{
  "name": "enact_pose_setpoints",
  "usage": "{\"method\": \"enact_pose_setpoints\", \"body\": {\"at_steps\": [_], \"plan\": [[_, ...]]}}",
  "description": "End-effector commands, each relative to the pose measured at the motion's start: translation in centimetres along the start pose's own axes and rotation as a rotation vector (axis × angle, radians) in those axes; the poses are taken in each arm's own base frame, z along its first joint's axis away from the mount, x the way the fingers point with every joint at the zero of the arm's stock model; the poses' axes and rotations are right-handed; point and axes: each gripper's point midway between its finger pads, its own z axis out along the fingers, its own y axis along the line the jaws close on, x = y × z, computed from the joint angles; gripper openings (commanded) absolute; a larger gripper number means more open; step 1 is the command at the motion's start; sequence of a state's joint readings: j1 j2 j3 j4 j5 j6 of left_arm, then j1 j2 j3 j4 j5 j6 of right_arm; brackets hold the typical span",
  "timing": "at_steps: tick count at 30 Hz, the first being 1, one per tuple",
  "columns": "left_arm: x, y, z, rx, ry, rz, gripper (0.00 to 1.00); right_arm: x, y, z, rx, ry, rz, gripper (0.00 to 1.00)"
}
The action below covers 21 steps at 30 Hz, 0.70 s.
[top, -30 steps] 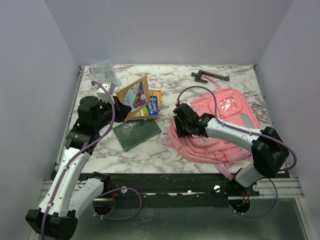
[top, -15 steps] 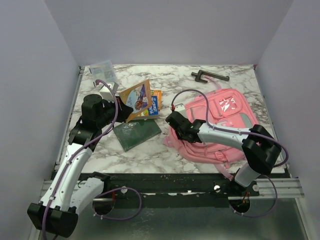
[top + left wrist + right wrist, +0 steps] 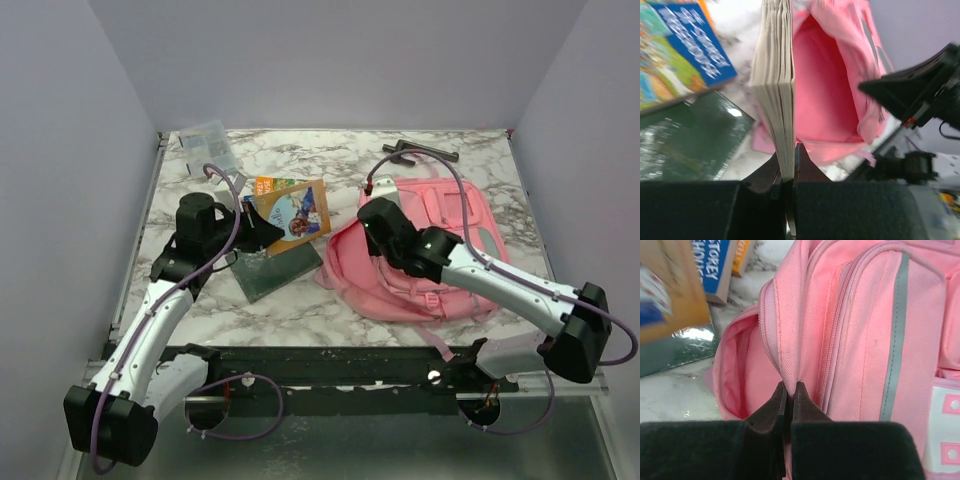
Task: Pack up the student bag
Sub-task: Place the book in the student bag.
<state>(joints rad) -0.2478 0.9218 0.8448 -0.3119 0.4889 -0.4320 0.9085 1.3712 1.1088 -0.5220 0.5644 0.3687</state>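
Observation:
The student bag [image 3: 440,270] lies pink on the right of the marble table, its main opening [image 3: 825,90] gaping toward the left. My right gripper [image 3: 372,230] is shut on the fabric edge of that opening [image 3: 788,365], holding the flap up. A thin brown-covered picture book [image 3: 300,208] is pinched in my left gripper [image 3: 260,226], lifted off the table just left of the bag. In the left wrist view the book's page edge [image 3: 777,75] points at the pink interior, with the fingertips [image 3: 802,162] clamped on its near end.
A dark green book [image 3: 275,265] lies flat under the left gripper. An orange and blue book [image 3: 268,184] lies behind the held one. A black tool [image 3: 420,152] sits at the back edge. A clear plastic packet [image 3: 207,140] rests at the back left corner.
The right gripper has shut on the bag's opening edge and pulled it up and back. The left gripper has carried the brown book to the right, toward the opening.

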Motion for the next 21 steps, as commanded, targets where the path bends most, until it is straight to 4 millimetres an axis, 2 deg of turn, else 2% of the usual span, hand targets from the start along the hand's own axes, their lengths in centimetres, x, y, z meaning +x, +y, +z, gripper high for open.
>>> {"method": "enact_pose_setpoints", "body": {"at_steps": [1, 5, 8, 11, 16, 21], "plan": [[3.0, -4.2, 0.5, 0.290, 0.131, -0.251, 0.00, -5.8, -0.9, -4.2, -0.041, -0.149, 0.037, 0.00], [4.9, -6.3, 0.9, 0.412, 0.221, -0.349, 0.00, -8.1, -1.7, -6.2, -0.125, -0.239, 0.067, 0.00], [6.2, -7.8, 1.9, 0.413, 0.269, -0.383, 0.00, -9.3, -2.6, -6.8, -0.160, -0.274, 0.122, 0.00], [7.1, -9.8, 3.4, 0.421, 0.301, -0.450, 0.00, -10.1, -2.5, -7.5, -0.204, -0.297, 0.157, 0.00], [7.3, -11.7, 7.2, 0.372, 0.304, -0.657, 0.00, -11.0, -2.9, -8.1, -0.216, -0.304, 0.204, 0.00], [6.9, -13.5, 12.1, 0.320, 0.311, -0.722, 0.00, -11.9, -2.8, -9.3, -0.248, -0.319, 0.213, 0.00]]}}
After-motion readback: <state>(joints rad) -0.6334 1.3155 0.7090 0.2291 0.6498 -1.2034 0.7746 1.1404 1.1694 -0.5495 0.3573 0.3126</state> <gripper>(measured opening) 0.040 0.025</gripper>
